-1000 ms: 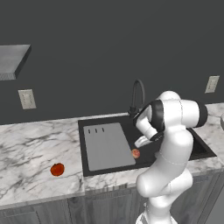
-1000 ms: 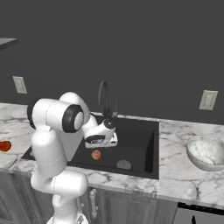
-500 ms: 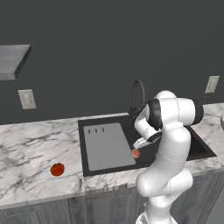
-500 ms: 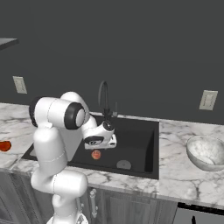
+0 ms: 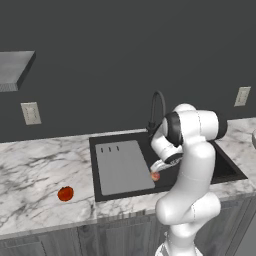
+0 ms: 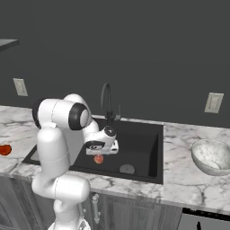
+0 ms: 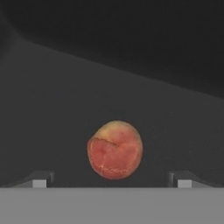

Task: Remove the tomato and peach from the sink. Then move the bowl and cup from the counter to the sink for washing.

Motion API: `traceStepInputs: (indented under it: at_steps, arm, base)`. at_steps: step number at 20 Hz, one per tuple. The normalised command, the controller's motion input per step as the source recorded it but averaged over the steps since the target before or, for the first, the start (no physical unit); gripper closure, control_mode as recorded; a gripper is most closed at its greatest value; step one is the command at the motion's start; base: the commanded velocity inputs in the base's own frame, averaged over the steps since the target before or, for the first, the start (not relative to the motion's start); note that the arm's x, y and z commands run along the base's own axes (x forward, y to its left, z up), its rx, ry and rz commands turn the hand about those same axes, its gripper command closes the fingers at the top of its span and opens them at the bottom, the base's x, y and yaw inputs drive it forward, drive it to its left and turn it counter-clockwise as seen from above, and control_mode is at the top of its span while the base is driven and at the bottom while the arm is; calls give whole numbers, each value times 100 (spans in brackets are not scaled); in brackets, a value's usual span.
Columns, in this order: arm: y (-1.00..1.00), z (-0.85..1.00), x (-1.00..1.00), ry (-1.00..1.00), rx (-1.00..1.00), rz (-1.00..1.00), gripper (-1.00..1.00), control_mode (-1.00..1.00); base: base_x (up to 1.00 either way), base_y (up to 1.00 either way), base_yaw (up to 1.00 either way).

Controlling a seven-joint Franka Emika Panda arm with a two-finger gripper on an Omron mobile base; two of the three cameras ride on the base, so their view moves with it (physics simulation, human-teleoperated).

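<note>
Peach (image 5: 155, 176), a small round pinkish-red fruit with paler patches, lies on the floor of the large black rectangular sink (image 5: 227, 170) in the left base view, just under the white arm's two-finger gripper (image 5: 158, 169), which hangs low in the basin beside the grey flat panel (image 5: 122, 166). Away from the fingers, on the white grey-veined marble counter (image 5: 35, 175), sits the small deep red-orange tomato (image 5: 65, 193), outside the sink. The black gooseneck faucet (image 5: 156, 107) rises behind the hand.

From the right base view, the gripper (image 6: 100, 152) points down into the sink (image 6: 143, 152), and the peach (image 6: 98, 158) shows directly below it, near the round drain (image 6: 127, 169). Whether the tips touch the fruit cannot be told here. The tomato (image 6: 4, 150) rests on the counter (image 6: 179, 175) far beyond the arm, and the wide pale speckled bowl (image 6: 211, 156) stands on the counter, well apart from the hand on the other side of the basin.

Looking along the hand, the two pale grey fingertips (image 7: 40, 180) stand spread wide at the bottom corners. The peach (image 7: 115, 149) lies between them, about centred and a little beyond the tips, with clear space on each side; neither finger touches it.
</note>
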Motion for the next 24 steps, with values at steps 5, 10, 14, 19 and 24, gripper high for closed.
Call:
traceStepInputs:
  at_steps: [5,10,14,19,24]
  arm:
    - [8,-19,0,1,0,-1,-100,-100]
    - [6,-17,2,1,0,-1,-100,-100]
    - [6,-18,3,2,0,-1,-100,-100]
    - [4,-15,4,1,0,0,-100,-100]
    - [2,-12,5,0,0,0,-100,-100]
  base:
    - [0,0,0]
    - [0,0,0]
    - [0,0,0]
    - [0,0,0]
    - [0,0,0]
